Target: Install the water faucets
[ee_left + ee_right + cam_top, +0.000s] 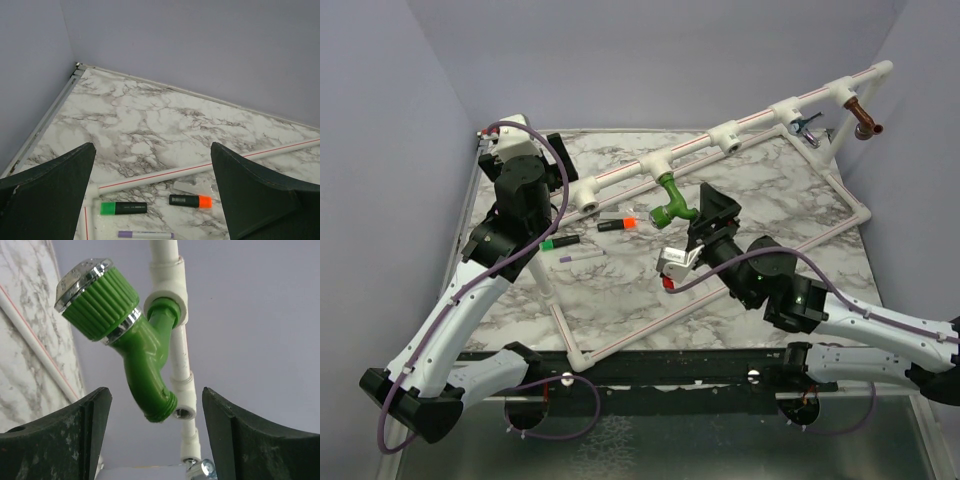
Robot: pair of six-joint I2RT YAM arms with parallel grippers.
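The green faucet (672, 200) sits with its stem in a white tee fitting (657, 161) of the raised white pipe rail, spout pointing right. In the right wrist view the green faucet (135, 350) hangs just ahead of my open, empty right gripper (156, 410), which touches nothing. My right gripper (708, 215) stands just right of the faucet. A chrome faucet (806, 124) and a copper-brown faucet (866, 122) sit in tees at the far right of the rail. My left gripper (558, 165) is open and empty at the rail's left end, above the table.
A white pipe frame (620, 335) lies on the marble table. An orange-capped marker (618, 222), a green-capped marker (560, 242) and a purple pen (582, 257) lie inside it, also in the left wrist view (191, 201). An empty tee (588, 197) faces forward. Grey walls enclose three sides.
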